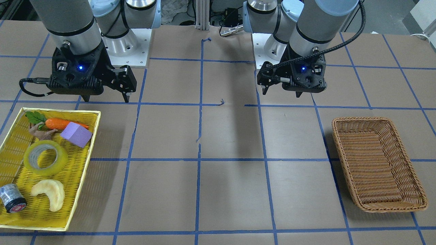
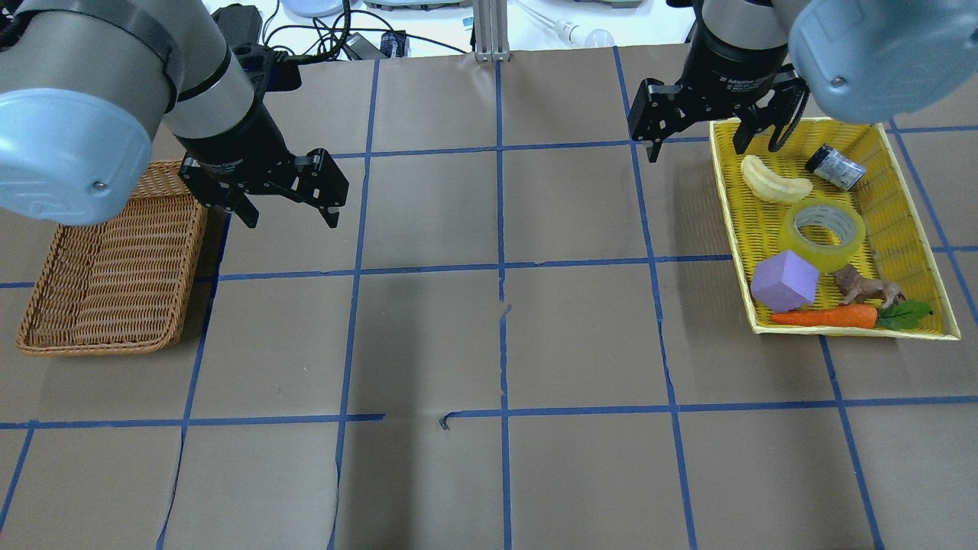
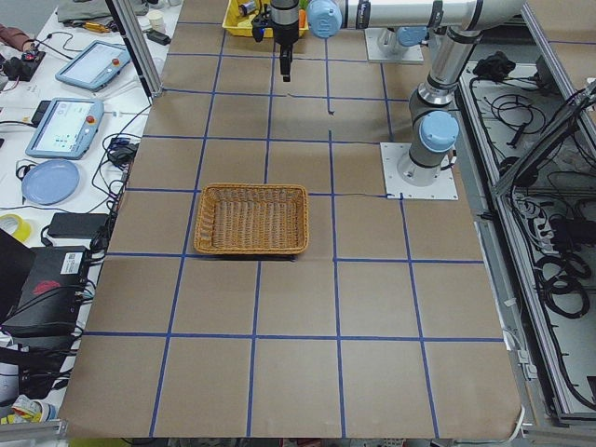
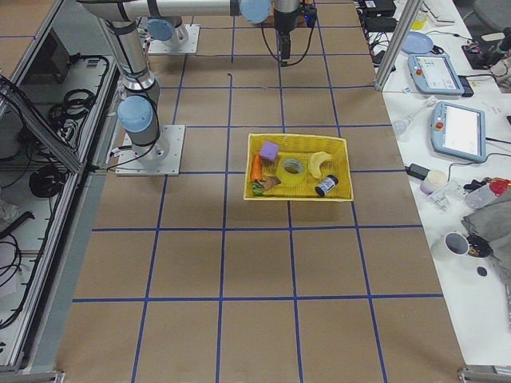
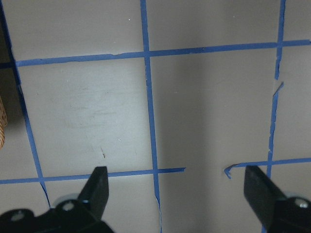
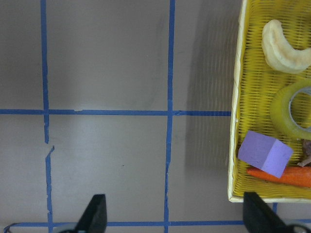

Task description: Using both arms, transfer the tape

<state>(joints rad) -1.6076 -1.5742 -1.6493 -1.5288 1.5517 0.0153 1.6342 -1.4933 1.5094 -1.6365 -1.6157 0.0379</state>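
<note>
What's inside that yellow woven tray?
A yellow tape roll, a pale peeled banana, a purple block, an orange carrot with green leaves, a small brown animal figure and a grey cylinder with a black-and-red end. Whatever lies beneath them is covered.

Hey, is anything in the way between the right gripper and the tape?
Nothing visible. The tape lies flat, uncovered, in the tray; the open right gripper hangs near the tray's edge. The purple block and banana lie close to the tape and may crowd a grasp.
</note>
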